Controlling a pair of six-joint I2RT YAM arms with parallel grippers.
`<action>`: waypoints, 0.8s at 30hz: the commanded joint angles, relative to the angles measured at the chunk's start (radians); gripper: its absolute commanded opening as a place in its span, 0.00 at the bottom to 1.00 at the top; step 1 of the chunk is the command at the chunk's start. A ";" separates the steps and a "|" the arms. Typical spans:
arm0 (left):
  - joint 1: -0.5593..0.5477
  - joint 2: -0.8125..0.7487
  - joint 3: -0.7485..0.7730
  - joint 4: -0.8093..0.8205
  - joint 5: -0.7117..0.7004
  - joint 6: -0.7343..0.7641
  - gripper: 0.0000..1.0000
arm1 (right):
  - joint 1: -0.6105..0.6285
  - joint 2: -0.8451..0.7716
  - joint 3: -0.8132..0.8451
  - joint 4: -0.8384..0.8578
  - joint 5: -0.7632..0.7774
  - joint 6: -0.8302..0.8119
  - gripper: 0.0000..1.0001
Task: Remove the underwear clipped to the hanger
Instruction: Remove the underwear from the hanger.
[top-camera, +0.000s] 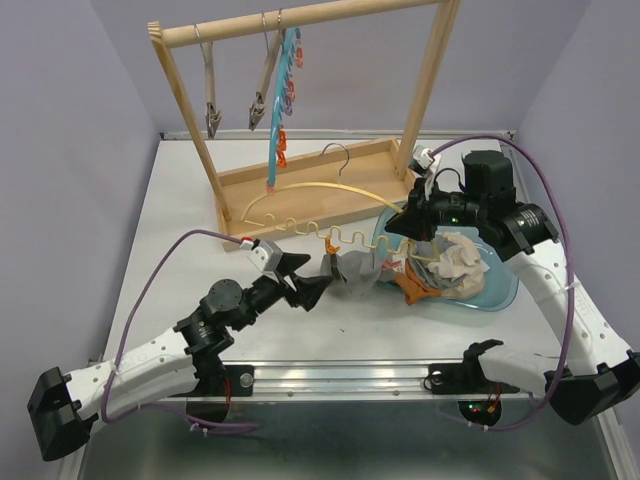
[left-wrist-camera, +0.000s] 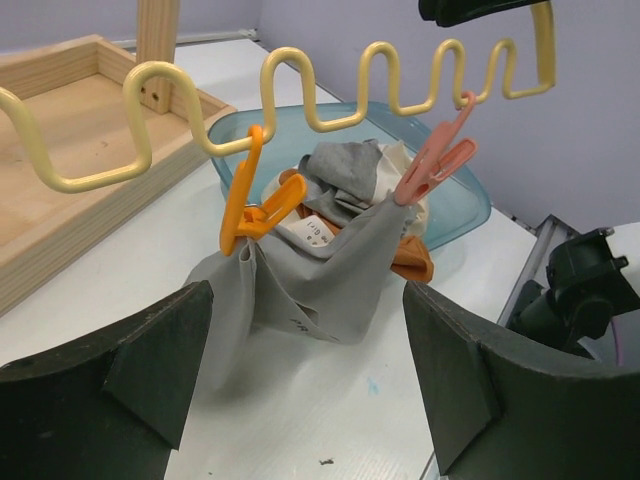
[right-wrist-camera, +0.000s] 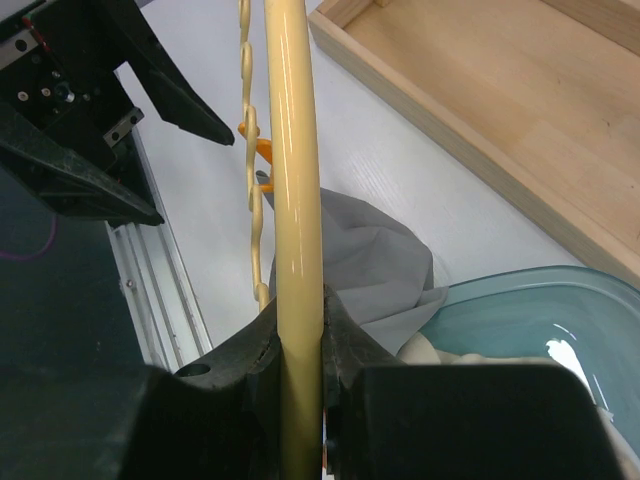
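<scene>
My right gripper (top-camera: 405, 222) is shut on the yellow hanger (top-camera: 330, 236), holding it high over the table; in the right wrist view its jaws (right-wrist-camera: 300, 340) clamp the hanger's smooth rod (right-wrist-camera: 295, 200). A grey piece of underwear (left-wrist-camera: 300, 280) hangs from the wavy bar (left-wrist-camera: 290, 75) by an orange clip (left-wrist-camera: 250, 205) and a pink clip (left-wrist-camera: 437, 155), with its lower edge hanging free above the table. My left gripper (left-wrist-camera: 305, 400) stands open just in front of that cloth (top-camera: 358, 272) and does not touch it. White, beige and orange garments lie in the blue tub (top-camera: 500, 290) behind.
The wooden rack (top-camera: 300, 20) with its tray base stands at the back, with clip hangers and a blue peg strip (top-camera: 285, 90) dangling from its rail. The tub's rim (left-wrist-camera: 460, 205) sits right behind the hanging cloth. A metal rail (top-camera: 340, 378) runs along the near table edge.
</scene>
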 joint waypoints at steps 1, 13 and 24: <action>-0.008 0.042 -0.001 0.134 -0.068 0.048 0.88 | 0.013 -0.003 0.092 0.092 -0.058 0.041 0.00; -0.033 0.213 0.022 0.335 -0.206 0.148 0.86 | 0.014 -0.007 0.077 0.105 -0.066 0.051 0.01; -0.100 0.325 0.054 0.441 -0.309 0.192 0.81 | 0.017 -0.013 0.060 0.119 -0.069 0.057 0.01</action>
